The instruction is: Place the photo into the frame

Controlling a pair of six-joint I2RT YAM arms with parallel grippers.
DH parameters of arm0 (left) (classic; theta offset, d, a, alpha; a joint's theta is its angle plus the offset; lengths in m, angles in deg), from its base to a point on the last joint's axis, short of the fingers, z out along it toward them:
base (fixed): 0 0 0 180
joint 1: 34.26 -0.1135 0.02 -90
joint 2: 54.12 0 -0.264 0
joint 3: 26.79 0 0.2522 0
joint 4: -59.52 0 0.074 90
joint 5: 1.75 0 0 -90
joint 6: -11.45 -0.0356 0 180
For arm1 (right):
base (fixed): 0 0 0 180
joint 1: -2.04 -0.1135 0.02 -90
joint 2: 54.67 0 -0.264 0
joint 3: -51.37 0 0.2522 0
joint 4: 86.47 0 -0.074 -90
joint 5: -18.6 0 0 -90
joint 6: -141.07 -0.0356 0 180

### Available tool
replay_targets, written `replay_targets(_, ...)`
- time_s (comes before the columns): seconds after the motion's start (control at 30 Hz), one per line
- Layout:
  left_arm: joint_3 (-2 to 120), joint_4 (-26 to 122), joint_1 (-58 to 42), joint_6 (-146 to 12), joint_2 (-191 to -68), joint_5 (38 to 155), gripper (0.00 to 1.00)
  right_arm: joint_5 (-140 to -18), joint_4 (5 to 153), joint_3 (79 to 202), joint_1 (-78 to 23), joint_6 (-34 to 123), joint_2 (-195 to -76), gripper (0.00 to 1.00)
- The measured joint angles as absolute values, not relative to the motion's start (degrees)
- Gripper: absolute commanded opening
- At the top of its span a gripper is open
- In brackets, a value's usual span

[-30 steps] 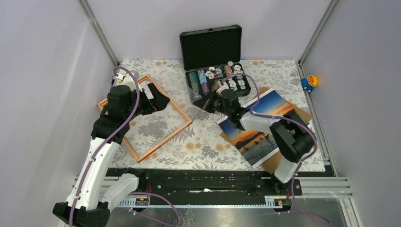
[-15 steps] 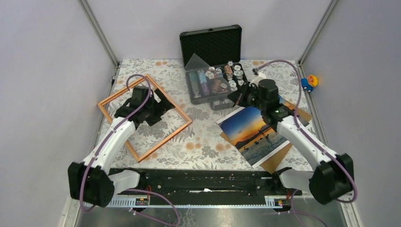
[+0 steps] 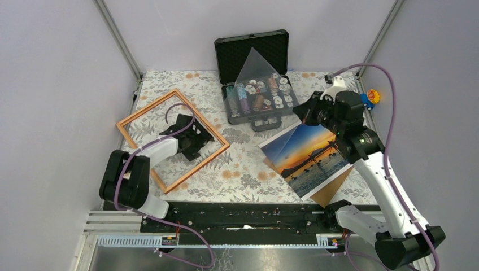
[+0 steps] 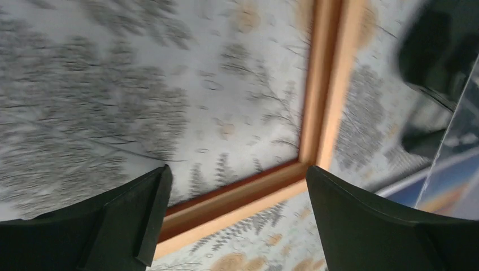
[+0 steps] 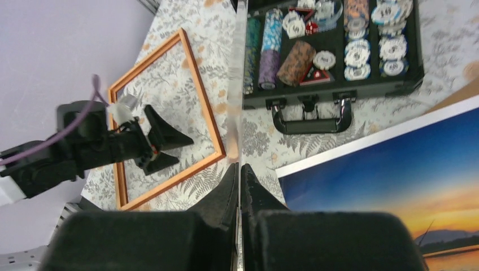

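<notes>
Right claw (image 5: 239, 168) pinches a seemingly clear pane (image 3: 260, 65), now lifted higher. Left claw (image 4: 234, 172), at 9 o'clock, gapes over frame (image 3: 148, 106).

frame (image 3: 146, 106) matt wood; photo (image 3: 316, 164) glossy paper; clear sheet (image 3: 261, 70) v. smooth, shiny

No writing, brand or number can be read anywhere here. The chips (image 5: 357, 53) in the black case (image 5: 339, 93), upper right of the right wrist view, carry markings too small to make out.

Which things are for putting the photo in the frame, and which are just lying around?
For the job: photo, frame, probably the clear sheet in the right pincer and the brown board.
Just lying about: chip case, little toy.
</notes>
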State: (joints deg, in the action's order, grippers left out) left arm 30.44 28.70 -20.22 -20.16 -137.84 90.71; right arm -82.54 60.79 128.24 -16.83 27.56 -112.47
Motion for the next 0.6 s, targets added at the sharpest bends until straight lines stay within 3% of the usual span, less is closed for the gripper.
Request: replay_targets(0.6,31.0,54.0,-5.2,-19.5,-149.1,101.5,0.99,-75.0,51.5,141.3,-16.7,31.9,-110.8,0.00)
